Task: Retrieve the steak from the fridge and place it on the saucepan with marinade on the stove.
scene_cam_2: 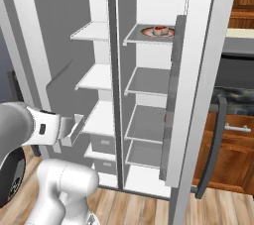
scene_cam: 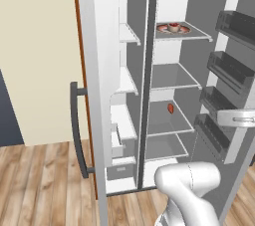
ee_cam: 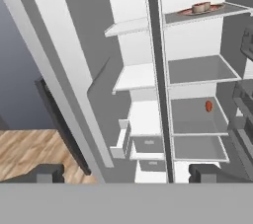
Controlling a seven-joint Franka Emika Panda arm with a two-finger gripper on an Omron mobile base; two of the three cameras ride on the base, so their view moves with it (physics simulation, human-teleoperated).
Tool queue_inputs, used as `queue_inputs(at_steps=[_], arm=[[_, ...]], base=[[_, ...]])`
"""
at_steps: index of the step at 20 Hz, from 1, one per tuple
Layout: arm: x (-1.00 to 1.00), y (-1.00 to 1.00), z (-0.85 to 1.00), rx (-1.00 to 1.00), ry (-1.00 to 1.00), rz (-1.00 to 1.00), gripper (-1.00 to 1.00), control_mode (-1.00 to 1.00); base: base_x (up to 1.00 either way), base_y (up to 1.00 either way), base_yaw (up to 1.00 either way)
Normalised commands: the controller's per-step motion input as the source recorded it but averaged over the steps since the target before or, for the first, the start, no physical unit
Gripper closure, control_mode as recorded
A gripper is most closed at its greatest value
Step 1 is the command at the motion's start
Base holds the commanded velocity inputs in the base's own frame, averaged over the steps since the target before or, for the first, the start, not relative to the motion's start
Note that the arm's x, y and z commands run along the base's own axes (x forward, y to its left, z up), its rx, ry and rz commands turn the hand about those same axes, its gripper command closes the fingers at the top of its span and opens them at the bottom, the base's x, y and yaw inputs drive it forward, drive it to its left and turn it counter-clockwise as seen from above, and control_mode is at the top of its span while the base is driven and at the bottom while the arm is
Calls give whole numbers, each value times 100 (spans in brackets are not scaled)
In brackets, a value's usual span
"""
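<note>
Fridge (scene_cam: 99, 70) has both doors swung open. Small red item sits on the third shelf down in the right compartment, toward the back (tiny red oval in the hand view (ee_cam: 208, 106), barely a sliver past the door edge in the right base view). Steak is on the plate on the top right shelf. Gripper (ee_cam: 126, 172) fingers spread fully apart, holding nothing, well short of the shelves. Right door bins (scene_cam: 229, 70) partly cut off at the frame edge.
</note>
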Motion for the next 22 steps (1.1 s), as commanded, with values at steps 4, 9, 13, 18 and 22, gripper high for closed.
queue_inputs(at_steps=[4, 9, 13, 18, 22], arm=[[10, 0, 0, 17, 0, -14, -100, -100], [26, 0, 0, 6, 0, -1, -100, -100], [4, 0, 0, 0, 0, 0, -100, -100], [4, 0, 0, 0, 0, 0, -100, -100], [5, 0, 0, 0, 0, 0, -100, -100]], base=[[0, 0, 0], [0, 0, 0], [0, 0, 0], [0, 0, 0], [0, 0, 0]])
